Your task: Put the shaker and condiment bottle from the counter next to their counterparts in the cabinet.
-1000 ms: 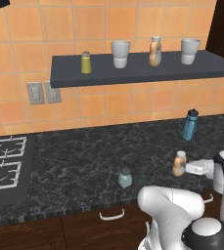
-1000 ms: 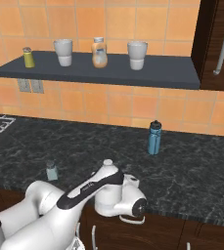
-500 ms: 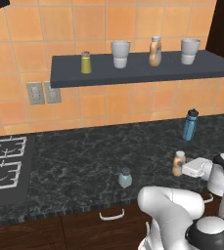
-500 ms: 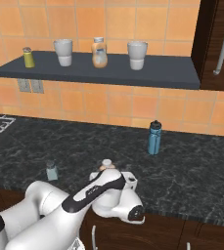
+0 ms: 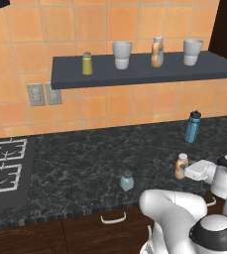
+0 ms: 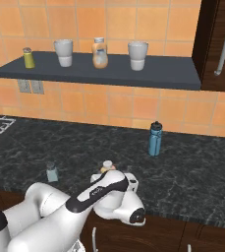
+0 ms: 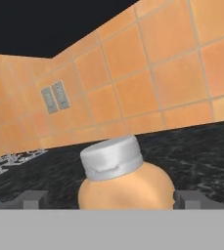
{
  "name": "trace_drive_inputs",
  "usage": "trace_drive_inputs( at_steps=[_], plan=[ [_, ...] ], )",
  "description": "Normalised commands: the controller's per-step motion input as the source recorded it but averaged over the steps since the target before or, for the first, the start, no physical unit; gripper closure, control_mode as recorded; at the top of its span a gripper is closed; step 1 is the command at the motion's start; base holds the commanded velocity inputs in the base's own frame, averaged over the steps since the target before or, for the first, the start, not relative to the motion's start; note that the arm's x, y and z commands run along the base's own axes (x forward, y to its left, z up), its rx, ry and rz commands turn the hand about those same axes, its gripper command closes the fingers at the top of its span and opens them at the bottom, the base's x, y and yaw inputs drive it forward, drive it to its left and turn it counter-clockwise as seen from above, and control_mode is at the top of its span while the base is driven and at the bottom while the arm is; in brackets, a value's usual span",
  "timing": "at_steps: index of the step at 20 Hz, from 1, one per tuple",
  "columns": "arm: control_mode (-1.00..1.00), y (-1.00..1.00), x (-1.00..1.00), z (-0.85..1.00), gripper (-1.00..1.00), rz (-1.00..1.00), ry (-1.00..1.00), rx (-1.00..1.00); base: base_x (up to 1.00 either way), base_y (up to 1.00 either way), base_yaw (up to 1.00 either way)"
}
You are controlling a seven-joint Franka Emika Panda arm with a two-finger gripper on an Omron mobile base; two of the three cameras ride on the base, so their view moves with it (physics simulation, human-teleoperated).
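Setting: black speckled counter (image 5: 85, 163), orange tiles behind, grey cabinet (image 5: 135, 74) at upper frame.
Gripper (image 7: 111, 201): jaws wide, flanking condiment bottle (image 7: 125, 183), apparently lined up to close on it.
Bottle: lower centre of hand view, upright; amber body, pale cap.
Shaker (image 5: 127, 180): lower centre on counter, untouched.

Counter (image 5: 85, 163): polished black stone, grey speckle. Wall tiles (image 5: 135, 25): orange, smooth, faint sheen. Shelf (image 5: 144, 74): matt dark grey. Condiment bottle (image 7: 125, 188): smooth amber plastic, pale matt cap (slightly ridged). Shaker (image 5: 127, 180): translucent, glassy. Drawers (image 5: 85, 233): dark wood.
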Motion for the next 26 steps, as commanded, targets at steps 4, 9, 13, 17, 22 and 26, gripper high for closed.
trace_drive_inputs(
  at_steps=[4,9,13,17,22,26],
  plan=[
    [-1.0,0.07,0.07,-0.01,-1.0,0.0,-0.01,0.0,0.0,0.0,0.0],
    [-1.0,0.03,0.18,0.0,-1.0,0.0,0.0,0.0,0.0,0.0,0.0],
    [-1.0,-0.01,0.12,0.0,-1.0,0.0,0.0,0.0,0.0,0.0,0.0],
    [-1.0,-0.02,0.05,0.0,-1.0,0.0,0.0,0.0,0.0,0.0,0.0],
    [-1.0,0.05,0.14,-0.2,1.0,0.0,0.0,0.0,0.0,0.0,0.0],
    [-1.0,0.13,0.26,-0.37,1.0,0.0,0.0,0.0,0.0,0.0,0.0]
  ],
)
